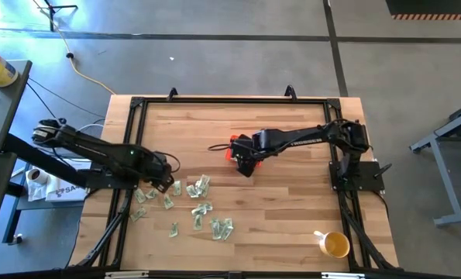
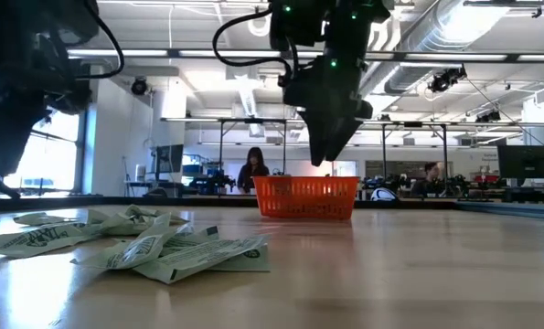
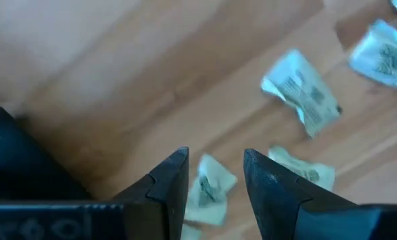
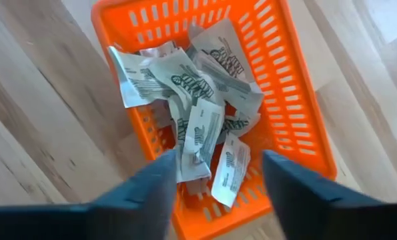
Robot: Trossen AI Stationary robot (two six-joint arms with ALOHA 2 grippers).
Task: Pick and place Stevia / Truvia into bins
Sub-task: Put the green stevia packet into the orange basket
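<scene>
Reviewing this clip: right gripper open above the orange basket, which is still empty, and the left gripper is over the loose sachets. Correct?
Not quite: the orange basket is not empty. The right wrist view shows several sachets piled inside it. The rest holds: right gripper open above it, left gripper over the loose sachets.

We are seeing an orange-red basket with slotted walls, holding white sachets printed with green leaf marks and dark lettering. The counter is showing pale wood planks inside a black frame. A yellow cup with a white handle is sitting on it. Both arms are looking black.
</scene>
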